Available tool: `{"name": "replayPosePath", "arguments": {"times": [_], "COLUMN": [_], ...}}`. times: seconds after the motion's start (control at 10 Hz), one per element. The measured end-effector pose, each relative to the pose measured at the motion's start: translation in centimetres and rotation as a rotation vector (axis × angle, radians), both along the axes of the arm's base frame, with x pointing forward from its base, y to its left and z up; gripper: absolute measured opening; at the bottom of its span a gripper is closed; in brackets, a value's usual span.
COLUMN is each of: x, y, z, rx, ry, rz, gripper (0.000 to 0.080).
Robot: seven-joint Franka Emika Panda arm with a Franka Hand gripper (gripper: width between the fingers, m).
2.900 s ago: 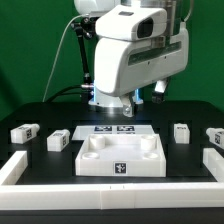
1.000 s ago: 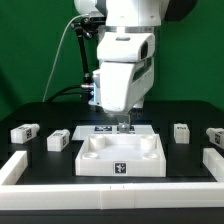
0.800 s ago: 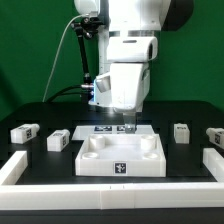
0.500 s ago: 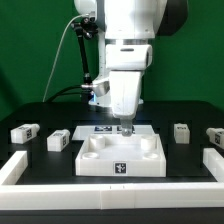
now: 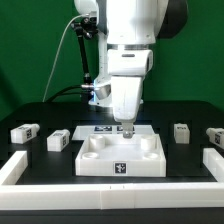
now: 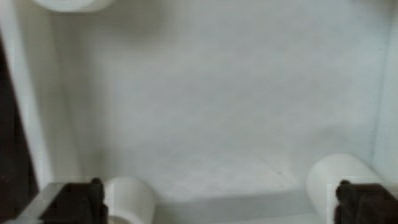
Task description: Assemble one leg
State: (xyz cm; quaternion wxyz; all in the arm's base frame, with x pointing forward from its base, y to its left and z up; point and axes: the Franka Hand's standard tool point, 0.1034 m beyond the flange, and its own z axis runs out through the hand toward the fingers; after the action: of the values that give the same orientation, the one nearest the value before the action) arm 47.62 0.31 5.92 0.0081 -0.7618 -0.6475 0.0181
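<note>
Four small white legs with tags lie on the black table: two at the exterior view's left (image 5: 25,131) (image 5: 58,141) and two at its right (image 5: 181,133) (image 5: 214,136). None shows in the wrist view. My gripper (image 5: 126,131) points down over the far edge of the large white tray-like piece (image 5: 120,168), far from every leg. In the wrist view my gripper (image 6: 221,205) is open and empty. Its dark fingertips (image 6: 80,200) stand wide apart over the tray's flat inside (image 6: 214,100), with raised corner posts (image 6: 343,184) beside them.
The marker board (image 5: 103,130) lies flat just behind the tray, partly hidden by the gripper. A low white wall (image 5: 20,168) borders the table at the front and both sides. A black cable (image 5: 75,50) hangs behind the arm.
The arm's wrist has turned and the gripper has shifted slightly to the exterior view's left and down over the tray's far edge. The legs and the tray have not moved.
</note>
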Motion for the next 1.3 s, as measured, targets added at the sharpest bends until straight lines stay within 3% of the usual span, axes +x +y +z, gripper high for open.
{"name": "replayPosePath", "arguments": {"times": [0.3, 0.7, 1.1, 1.3], "x": [-5.1, -5.0, -7.4, -7.5], "y": [-0.5, -0.5, -0.8, -0.8], "z": [-2.3, -2.4, -5.0, -5.2], "rx": [0.007, 0.008, 0.034, 0.034], "ry": [0.039, 0.042, -0.004, 0.000], "rz": [-0.014, -0.012, 0.030, 0.029], "gripper": [0.0650, 0.0650, 0.0650, 0.0650]}}
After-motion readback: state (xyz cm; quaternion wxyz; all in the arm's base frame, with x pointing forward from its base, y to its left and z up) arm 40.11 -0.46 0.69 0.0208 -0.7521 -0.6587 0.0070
